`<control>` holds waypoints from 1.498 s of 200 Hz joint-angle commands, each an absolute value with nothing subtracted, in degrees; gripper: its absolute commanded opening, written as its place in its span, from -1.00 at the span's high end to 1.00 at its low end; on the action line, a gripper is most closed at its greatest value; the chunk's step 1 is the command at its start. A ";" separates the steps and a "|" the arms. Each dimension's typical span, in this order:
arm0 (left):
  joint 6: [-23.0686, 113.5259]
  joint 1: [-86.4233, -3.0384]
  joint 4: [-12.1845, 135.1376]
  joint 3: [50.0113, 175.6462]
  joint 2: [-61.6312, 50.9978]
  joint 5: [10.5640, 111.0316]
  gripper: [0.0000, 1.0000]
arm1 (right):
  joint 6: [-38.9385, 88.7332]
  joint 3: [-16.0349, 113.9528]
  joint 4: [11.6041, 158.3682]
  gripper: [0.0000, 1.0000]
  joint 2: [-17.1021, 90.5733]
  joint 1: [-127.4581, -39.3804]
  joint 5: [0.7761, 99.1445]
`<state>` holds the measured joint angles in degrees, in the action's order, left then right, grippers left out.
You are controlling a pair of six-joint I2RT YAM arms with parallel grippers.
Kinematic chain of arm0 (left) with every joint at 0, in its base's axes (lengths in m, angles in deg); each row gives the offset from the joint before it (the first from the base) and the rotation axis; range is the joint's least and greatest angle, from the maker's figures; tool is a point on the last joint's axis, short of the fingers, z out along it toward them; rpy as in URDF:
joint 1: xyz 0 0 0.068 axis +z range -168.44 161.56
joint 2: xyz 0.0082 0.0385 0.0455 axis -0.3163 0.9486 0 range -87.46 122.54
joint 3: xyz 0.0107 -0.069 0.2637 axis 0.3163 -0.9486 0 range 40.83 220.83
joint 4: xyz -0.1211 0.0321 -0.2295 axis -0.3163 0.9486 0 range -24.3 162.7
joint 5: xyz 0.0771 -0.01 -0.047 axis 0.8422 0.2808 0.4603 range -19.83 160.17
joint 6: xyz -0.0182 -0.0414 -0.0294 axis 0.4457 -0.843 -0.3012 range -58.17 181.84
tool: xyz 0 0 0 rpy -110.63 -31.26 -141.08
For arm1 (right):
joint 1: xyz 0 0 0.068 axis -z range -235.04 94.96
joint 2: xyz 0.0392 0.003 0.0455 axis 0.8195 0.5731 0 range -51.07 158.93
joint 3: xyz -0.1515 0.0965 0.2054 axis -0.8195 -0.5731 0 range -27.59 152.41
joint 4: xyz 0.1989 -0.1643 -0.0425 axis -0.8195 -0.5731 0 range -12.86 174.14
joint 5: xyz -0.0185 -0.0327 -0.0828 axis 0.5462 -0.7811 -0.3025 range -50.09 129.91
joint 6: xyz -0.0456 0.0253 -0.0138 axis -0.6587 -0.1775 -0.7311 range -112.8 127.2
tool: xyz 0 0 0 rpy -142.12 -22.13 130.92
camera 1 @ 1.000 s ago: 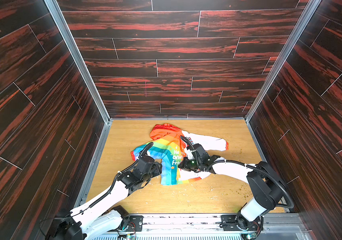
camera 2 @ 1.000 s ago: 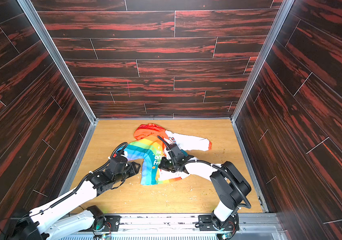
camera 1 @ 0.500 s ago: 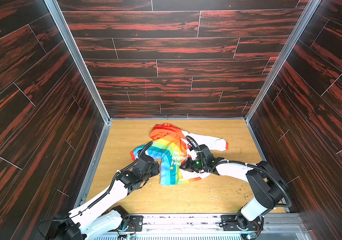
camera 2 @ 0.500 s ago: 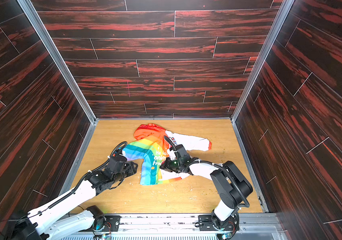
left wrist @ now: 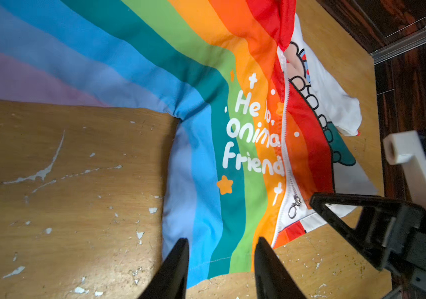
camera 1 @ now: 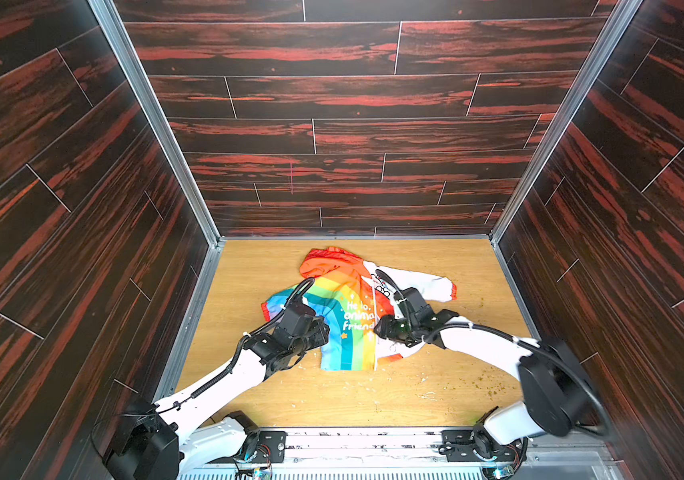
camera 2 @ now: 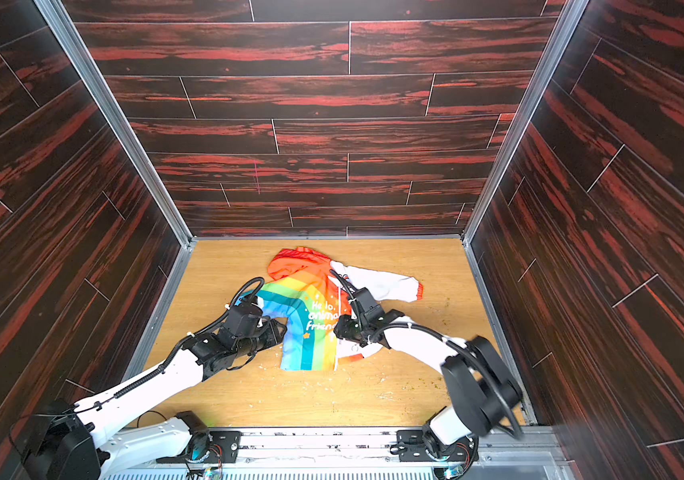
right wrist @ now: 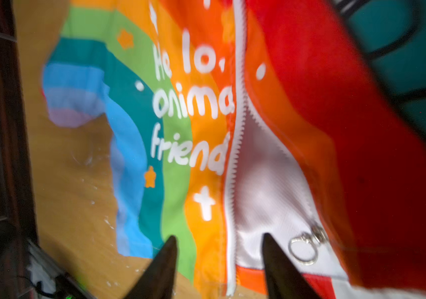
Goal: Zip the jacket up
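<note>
Right gripper [right wrist: 219, 235] now sprung apart beside the zipper pull [right wrist: 303, 249], left gripper [left wrist: 222, 238] at the jacket's [camera 1: 344, 324] 8 o'clock, spread, seemingly gripping nothing

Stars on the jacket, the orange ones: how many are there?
2. One orange star sits beside "friend", near the jacket hem; a smaller star sits beside "He lo". Folds may hide more.

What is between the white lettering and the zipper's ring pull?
In the right wrist view: a white row of zipper teeth, then white lining.
</note>
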<state>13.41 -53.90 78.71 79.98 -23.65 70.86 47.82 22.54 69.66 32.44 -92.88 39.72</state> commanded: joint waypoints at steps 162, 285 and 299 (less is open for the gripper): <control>4.50 -55.37 52.96 71.34 -23.22 68.62 -0.14 | 51.91 6.15 77.90 0.05 16.80 -87.34 41.33; 3.67 -59.49 52.16 70.52 -22.86 70.75 -0.12 | 55.05 5.51 85.44 -0.04 29.54 -86.73 39.38; 3.72 -59.57 52.38 70.70 -22.86 70.61 -0.12 | 54.93 5.91 86.33 0.01 30.73 -86.37 39.60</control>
<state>4.34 -59.30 52.96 71.02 -21.62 70.18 53.76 5.31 83.91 28.31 -86.98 40.18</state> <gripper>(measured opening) 0.559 0.511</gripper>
